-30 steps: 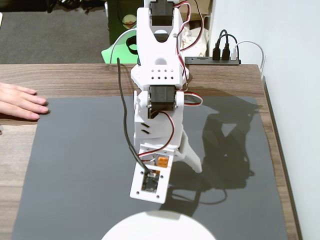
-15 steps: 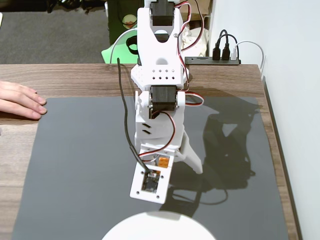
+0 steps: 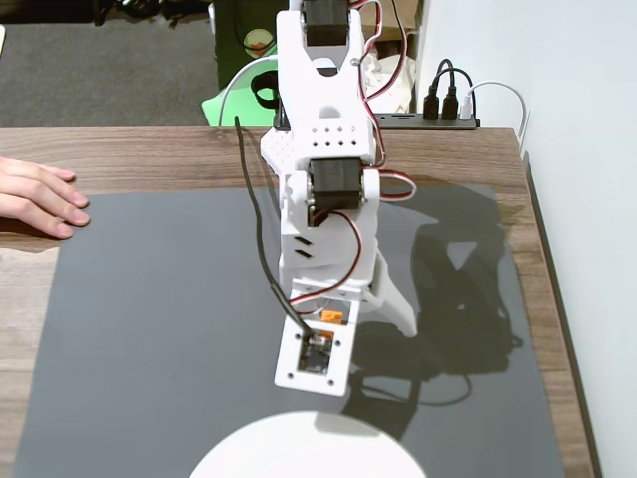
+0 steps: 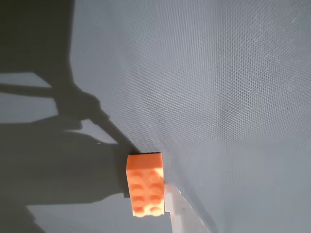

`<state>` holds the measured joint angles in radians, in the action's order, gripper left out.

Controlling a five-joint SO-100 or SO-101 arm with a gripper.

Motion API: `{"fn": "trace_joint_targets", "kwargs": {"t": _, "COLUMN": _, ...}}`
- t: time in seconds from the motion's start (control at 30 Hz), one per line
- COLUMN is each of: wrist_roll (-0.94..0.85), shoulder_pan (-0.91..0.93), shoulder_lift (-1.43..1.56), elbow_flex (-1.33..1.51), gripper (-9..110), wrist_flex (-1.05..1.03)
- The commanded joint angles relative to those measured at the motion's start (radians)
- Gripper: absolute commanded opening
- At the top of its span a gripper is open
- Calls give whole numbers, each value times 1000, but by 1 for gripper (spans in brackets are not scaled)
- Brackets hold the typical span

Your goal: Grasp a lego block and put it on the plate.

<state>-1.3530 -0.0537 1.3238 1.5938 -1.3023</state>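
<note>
Dark mat, arm bent down over lego block.

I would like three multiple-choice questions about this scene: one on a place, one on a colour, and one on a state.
1. In the fixed view, where is the plate?
A. at the bottom edge
B. at the top left
C. under the hand

2. What colour is the brick?
A. blue
B. orange
C. green

3. How does the brick lie in the wrist view?
A. on the plate
B. stacked on another brick
C. on the dark mat, studs showing

Key:
1. A, the white plate is cut off by the bottom edge, in front of the gripper.
2. B, both views show it bright orange.
3. C, the studs are plain and only mat lies around it, with one pale finger beside it.
</note>
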Motion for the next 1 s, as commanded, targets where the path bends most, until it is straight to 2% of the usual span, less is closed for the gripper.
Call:
{"fn": "trace_joint_targets", "kwargs": {"t": 0.0, "wrist_roll": -6, "shoulder_pan": 8, "shoulder_lift": 64, "elbow_flex": -5, "gripper": 43, "wrist_flex": -3}}
{"fn": "trace_joint_targets", "kwargs": {"t": 0.97, "wrist_roll": -8, "shoulder_pan": 18, "shoulder_lift": 104, "elbow_flex": 106, "gripper": 43, "wrist_flex": 52}}
